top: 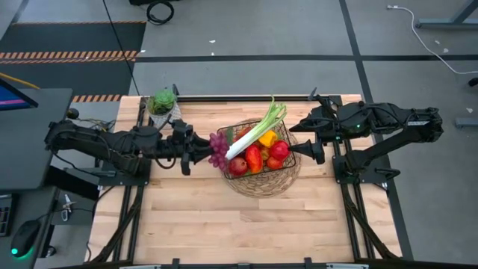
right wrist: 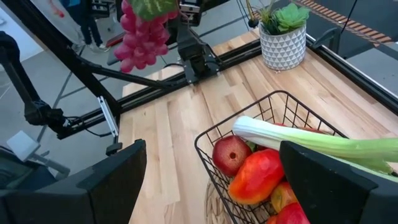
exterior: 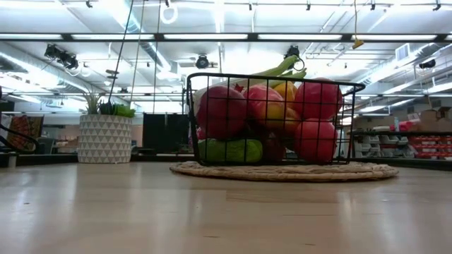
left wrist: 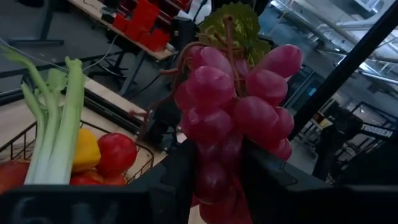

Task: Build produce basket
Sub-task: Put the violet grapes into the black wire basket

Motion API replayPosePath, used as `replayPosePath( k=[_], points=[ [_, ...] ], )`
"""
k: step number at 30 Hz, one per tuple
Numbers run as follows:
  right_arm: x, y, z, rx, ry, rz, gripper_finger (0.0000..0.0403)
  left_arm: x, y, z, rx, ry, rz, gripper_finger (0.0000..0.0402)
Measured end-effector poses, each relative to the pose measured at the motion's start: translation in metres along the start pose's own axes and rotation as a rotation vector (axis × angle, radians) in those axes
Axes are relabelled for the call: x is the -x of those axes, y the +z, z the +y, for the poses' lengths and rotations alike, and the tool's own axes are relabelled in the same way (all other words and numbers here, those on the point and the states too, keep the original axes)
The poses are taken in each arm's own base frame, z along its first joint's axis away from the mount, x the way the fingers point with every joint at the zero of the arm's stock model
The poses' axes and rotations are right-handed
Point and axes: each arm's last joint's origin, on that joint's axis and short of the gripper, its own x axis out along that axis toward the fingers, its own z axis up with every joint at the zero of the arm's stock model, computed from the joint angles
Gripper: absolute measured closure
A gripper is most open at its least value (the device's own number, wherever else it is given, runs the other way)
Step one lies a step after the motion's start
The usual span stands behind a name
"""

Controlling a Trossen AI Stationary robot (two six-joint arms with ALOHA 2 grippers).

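Currently left gripper (top: 203, 154) clamped on purple grapes (top: 218, 149), held aloft just left of basket (top: 287, 170) – table centre, filled with produce. Right gripper (top: 308, 139) jaws wide, empty – at basket's right rim.

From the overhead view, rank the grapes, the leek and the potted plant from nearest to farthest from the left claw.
1. Grapes: held in the left claw, at the basket's left edge.
2. Leek: lying across the basket.
3. Potted plant: at the table's far left corner.
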Motion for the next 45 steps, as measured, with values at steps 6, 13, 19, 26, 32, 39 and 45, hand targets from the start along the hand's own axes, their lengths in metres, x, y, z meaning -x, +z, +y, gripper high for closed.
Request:
replayPosePath(
  k=[6,13,19,26,32,39,45],
  points=[
    [0.0,0.0,0.0,-0.001,0.0,-0.001,0.0032,-0.008,-0.005,0.003,-0.055,0.031,0.007,0.0283],
    [0.0,0.001,0.001,-0.01,0.005,-0.01,0.0032,-0.059,-0.033,0.04,-0.054,0.203,0.075,0.0283],
    [0.0,0.002,0.001,-0.026,0.015,-0.015,0.0032,-0.115,-0.038,0.06,-0.032,0.195,0.228,0.0283],
    [0.004,0.002,0.001,-0.048,0.024,-0.022,0.0032,-0.176,-0.044,0.066,-0.259,0.308,0.516,0.0283],
    [0.009,0.0,0.004,-0.046,0.053,-0.021,0.0032,-0.207,-0.057,0.074,-0.338,0.369,0.7,0.0273],
    [0.026,-0.001,0.005,-0.017,0.107,-0.046,0.0033,-0.214,-0.046,0.069,-0.31,0.376,0.675,0.0183],
    [0.053,-0.01,-0.008,0.01,0.116,-0.129,0.0035,-0.204,-0.027,0.064,-0.254,0.395,0.63,0.0112]
  ],
)
